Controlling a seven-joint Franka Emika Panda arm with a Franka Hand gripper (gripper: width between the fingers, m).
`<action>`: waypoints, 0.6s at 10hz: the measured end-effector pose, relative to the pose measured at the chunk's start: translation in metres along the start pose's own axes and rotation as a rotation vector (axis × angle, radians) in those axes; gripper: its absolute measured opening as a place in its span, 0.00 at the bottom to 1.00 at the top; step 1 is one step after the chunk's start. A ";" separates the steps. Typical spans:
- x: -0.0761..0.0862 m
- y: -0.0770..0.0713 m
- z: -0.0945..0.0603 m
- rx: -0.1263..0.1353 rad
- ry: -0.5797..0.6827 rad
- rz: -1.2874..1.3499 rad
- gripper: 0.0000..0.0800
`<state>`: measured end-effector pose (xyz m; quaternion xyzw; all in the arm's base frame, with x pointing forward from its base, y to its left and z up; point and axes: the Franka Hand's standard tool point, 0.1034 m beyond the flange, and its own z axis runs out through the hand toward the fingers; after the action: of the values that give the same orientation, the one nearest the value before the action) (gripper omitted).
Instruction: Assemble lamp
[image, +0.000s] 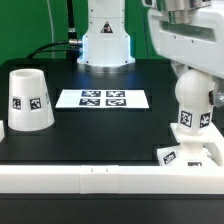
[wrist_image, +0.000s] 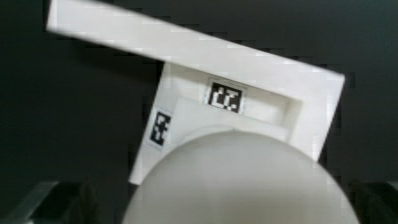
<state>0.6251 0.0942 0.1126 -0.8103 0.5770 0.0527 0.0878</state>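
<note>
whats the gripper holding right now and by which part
Nothing: the bulb's round head is between the open fingers of the gripper, and the bulb stands upright over the base.

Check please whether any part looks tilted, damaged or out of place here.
Nothing stands out. The shade stands upright at the exterior view's left, the marker board lies flat, and the bulb is upright over the base, under the gripper. No damage shows.
</note>
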 end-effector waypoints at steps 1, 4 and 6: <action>0.000 0.000 0.000 0.000 0.000 -0.085 0.87; 0.001 -0.001 -0.002 0.001 0.004 -0.366 0.87; 0.001 -0.001 -0.001 0.001 0.004 -0.474 0.87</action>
<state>0.6259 0.0936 0.1138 -0.9232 0.3708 0.0287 0.0969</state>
